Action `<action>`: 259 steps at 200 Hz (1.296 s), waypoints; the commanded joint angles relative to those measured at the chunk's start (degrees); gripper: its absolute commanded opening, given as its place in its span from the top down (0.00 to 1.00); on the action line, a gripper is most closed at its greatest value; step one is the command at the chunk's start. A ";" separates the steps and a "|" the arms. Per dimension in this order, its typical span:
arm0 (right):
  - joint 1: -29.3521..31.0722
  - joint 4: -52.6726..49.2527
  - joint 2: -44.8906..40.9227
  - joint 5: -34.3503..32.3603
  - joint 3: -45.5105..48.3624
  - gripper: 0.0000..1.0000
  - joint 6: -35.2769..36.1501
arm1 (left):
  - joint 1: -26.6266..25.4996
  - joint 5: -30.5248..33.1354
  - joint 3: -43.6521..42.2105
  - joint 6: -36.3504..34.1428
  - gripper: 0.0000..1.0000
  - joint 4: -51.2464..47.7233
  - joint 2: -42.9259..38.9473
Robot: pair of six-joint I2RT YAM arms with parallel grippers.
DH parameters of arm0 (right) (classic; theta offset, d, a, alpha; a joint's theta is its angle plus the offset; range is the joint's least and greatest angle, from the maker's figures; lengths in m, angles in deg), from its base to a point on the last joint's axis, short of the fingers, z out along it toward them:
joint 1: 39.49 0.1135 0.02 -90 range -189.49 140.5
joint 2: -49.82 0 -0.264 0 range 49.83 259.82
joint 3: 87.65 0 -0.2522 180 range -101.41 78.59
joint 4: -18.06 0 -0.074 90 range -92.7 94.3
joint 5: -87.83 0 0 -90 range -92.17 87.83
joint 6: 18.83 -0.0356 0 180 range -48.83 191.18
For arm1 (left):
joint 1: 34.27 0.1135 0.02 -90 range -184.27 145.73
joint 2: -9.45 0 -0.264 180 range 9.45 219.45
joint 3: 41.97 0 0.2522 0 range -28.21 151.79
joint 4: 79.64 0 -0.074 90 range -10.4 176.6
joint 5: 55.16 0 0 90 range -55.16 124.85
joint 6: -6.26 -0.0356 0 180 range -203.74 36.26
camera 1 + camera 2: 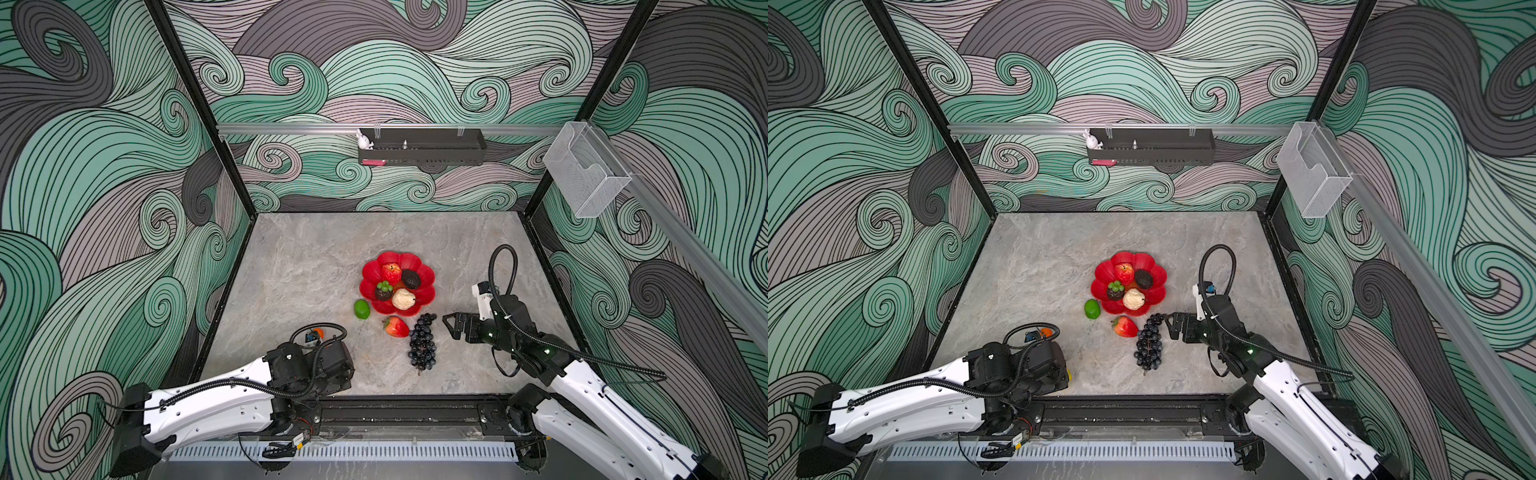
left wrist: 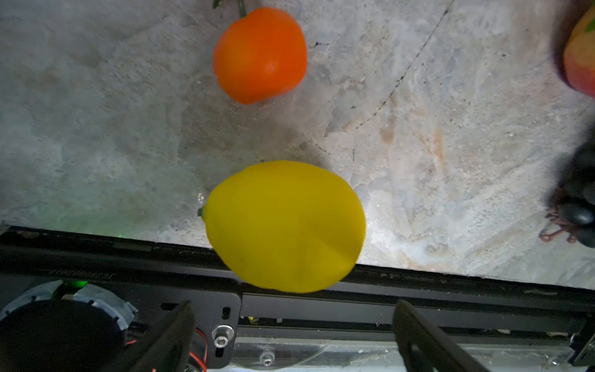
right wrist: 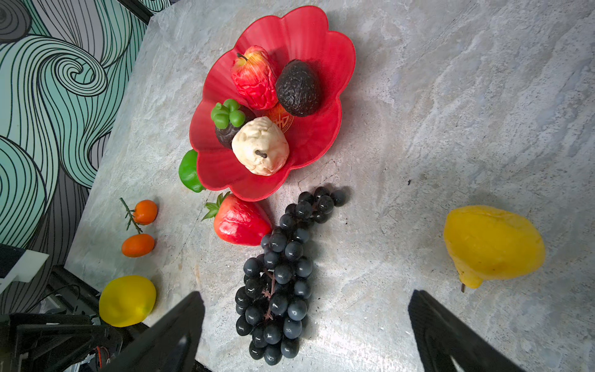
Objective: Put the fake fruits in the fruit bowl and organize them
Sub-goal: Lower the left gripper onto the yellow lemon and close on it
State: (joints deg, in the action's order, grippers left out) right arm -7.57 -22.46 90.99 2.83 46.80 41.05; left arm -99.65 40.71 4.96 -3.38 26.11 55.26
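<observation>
Top views: two arms held low on the near side of the fruit bowl (image 1: 368, 275).
Stretching in, the right arm (image 1: 590, 386) holds the right gripper (image 1: 452, 327) slanted downward, fingers (image 3: 180, 322) apart and empty, aimed at the grape bunch (image 1: 422, 340). The bunch lies on the counter (image 1: 299, 266), its long axis running from just beside the bowl's near rim straight away from it. Folded at the wrist, the left arm (image 1: 216, 395) points the left gripper (image 2: 293, 304) down, fingers apart and empty, near the lemon (image 2: 285, 225), which lies on its side well apart from the bowl.
</observation>
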 commanded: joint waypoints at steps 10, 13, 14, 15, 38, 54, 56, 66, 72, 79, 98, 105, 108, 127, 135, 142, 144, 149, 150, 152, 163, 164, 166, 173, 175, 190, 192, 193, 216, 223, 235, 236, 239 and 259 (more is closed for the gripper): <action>0.25 0.26 -0.43 0.19 0.72 0.00 0.43 | -0.31 -0.62 -2.49 2.52 0.01 5.09 -0.93; 0.27 0.28 -0.47 0.18 0.73 0.00 0.28 | -0.30 -0.55 -2.76 2.56 0.01 5.54 -0.88; 0.30 0.30 -0.47 0.19 0.70 0.00 0.31 | -0.33 -0.53 -2.80 2.58 0.01 5.68 -0.89; 0.32 0.30 -0.47 0.14 0.69 0.00 0.32 | -0.34 -0.52 -2.87 2.55 0.01 5.84 -0.84; 0.33 -0.10 -0.82 0.50 0.56 0.00 0.16 | -0.25 1.44 -4.02 2.02 0.03 8.42 -0.62; 0.29 -0.46 -1.23 0.63 0.58 0.00 0.00 | -0.20 4.10 -4.60 1.13 0.05 10.68 -0.71; 0.34 -0.45 -1.23 0.65 0.61 0.00 -0.01 | -0.25 4.38 -4.56 0.81 0.05 10.90 -0.71; 0.29 -0.71 -1.48 0.78 0.68 0.00 -0.03 | -0.10 5.72 -4.25 -0.11 0.06 11.09 -0.47; 0.26 -0.90 -1.61 0.80 0.73 0.00 -0.07 | 0.14 6.15 -3.93 -0.63 0.06 11.29 -0.01; 0.26 -1.09 -1.78 0.89 0.91 0.00 -0.15 | 0.63 6.06 -3.90 -1.40 0.07 11.75 0.88; 0.27 -1.67 -2.14 0.90 1.00 0.00 -0.36 | 1.73 4.66 -4.14 -3.00 0.08 13.75 3.82; 0.31 -1.67 -2.23 0.89 1.05 0.00 -0.38 | 1.84 4.55 -4.16 -3.33 0.08 14.43 4.84; 0.26 -1.66 -2.34 0.85 1.10 0.00 -0.45 | 1.85 4.57 -4.21 -3.49 0.09 14.69 5.19; 0.22 -1.51 -2.34 0.85 1.25 0.00 -0.87 | 2.22 5.47 -2.70 -5.00 0.12 14.71 7.95; 0.37 -1.37 -2.19 1.05 1.15 0.00 -0.98 | 2.27 6.12 -1.67 -5.78 0.13 14.29 9.44; 0.36 -1.35 -2.11 1.29 1.20 0.00 -1.07 | 2.44 6.41 -0.84 -6.60 0.13 13.97 10.78; 0.34 -1.31 -2.07 1.30 1.14 0.00 -1.14 | 2.67 6.43 -0.59 -6.92 0.13 13.92 11.35; 0.33 -1.19 -2.06 1.44 1.15 0.00 -1.22 | 2.94 6.56 -0.04 -7.40 0.13 13.70 12.50; 0.33 -1.23 -2.06 1.47 1.13 0.00 -1.23 | 3.05 6.59 0.09 -7.54 0.13 13.67 12.70; 0.33 -1.20 -2.03 1.46 1.17 0.00 -1.24 | 3.20 6.65 0.31 -7.84 0.13 13.58 13.12; 0.24 -1.14 -2.05 1.45 1.26 0.00 -1.30 | 3.74 7.08 1.37 -9.01 0.12 13.56 15.38; 0.29 -1.12 -2.05 1.48 1.32 0.00 -1.27 | 3.84 7.15 1.46 -9.09 0.13 13.56 15.50; 0.26 -1.10 -2.05 1.44 1.32 0.00 -1.32 | 3.90 7.27 1.64 -9.28 0.13 13.49 15.95; 0.34 -1.19 -2.02 1.51 1.43 0.00 -1.38 | 4.29 7.64 2.27 -9.87 0.13 13.34 17.30; 0.36 -1.19 -2.00 1.49 1.39 0.00 -1.35 | 4.43 7.70 2.50 -10.00 0.13 13.35 17.72; 0.28 -1.59 -2.05 1.67 1.26 0.00 -1.20 | 5.16 8.45 4.17 -12.17 0.14 13.29 20.44; 0.32 -1.66 -2.06 1.66 1.28 0.00 -1.17 | 5.24 8.52 4.42 -12.55 0.14 13.29 20.77; 0.33 -1.69 -2.06 1.67 1.24 0.00 -1.12 | 5.30 8.53 4.52 -12.66 0.14 13.25 20.97; 0.33 -2.45 -2.23 1.36 1.01 0.00 -1.05 | 6.39 8.77 7.38 -15.14 0.16 11.71 25.05; 0.33 -2.71 -2.31 1.34 0.89 0.00 -0.98 | 6.57 8.73 8.29 -15.64 0.17 10.70 26.03; 0.27 -2.93 -2.45 1.25 0.85 0.00 -0.96 | 6.72 8.23 9.78 -17.00 0.19 8.77 27.10; 0.39 -2.94 -2.43 1.25 0.81 0.00 -0.97 | 6.70 8.12 9.88 -17.12 0.19 8.61 27.21; 0.32 -2.73 -2.49 1.25 0.79 0.00 -0.98 | 6.72 7.92 10.28 -17.61 0.19 8.27 27.49; 0.28 -2.76 -2.33 1.15 0.91 0.00 -1.29 | 6.74 5.52 12.20 -19.87 0.20 5.70 29.50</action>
State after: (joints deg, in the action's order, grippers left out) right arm -7.57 -24.10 89.05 4.07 47.48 40.30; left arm -93.36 47.18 14.11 -19.14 37.61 82.93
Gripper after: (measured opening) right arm 0.996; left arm 0.801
